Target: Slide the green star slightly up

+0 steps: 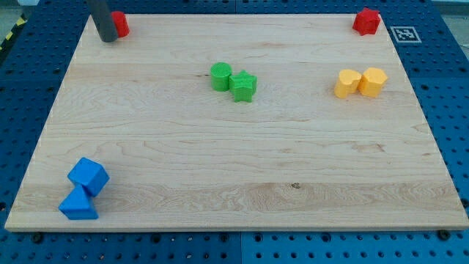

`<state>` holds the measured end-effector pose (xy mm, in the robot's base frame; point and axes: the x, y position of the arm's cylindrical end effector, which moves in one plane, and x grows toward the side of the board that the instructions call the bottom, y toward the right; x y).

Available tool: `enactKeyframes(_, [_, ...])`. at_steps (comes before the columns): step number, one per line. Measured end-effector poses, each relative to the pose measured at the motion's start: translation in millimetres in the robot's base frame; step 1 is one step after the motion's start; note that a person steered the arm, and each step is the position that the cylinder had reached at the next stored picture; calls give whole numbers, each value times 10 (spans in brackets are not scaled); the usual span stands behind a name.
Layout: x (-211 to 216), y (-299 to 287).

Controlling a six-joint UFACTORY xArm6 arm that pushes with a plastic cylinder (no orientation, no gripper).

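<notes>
The green star (pixel 244 86) lies on the wooden board (pixel 234 169), a little above the middle. A green round block (pixel 220 76) touches it on its upper left. My tip (pixel 107 37) is at the board's top left corner, far to the left of the green star, right beside a red block (pixel 119 24).
A second red block (pixel 366 20) sits at the top right corner. Two yellow blocks, a heart (pixel 346 83) and a hexagon (pixel 373 81), touch each other at the right. A blue cube (pixel 89 176) and a blue triangle (pixel 78 205) sit at the bottom left.
</notes>
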<state>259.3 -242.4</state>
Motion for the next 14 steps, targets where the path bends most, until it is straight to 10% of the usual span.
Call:
enactKeyframes(6, [965, 406])
enactKeyframes(9, [1592, 1789])
enactKeyframes(14, [1429, 3054])
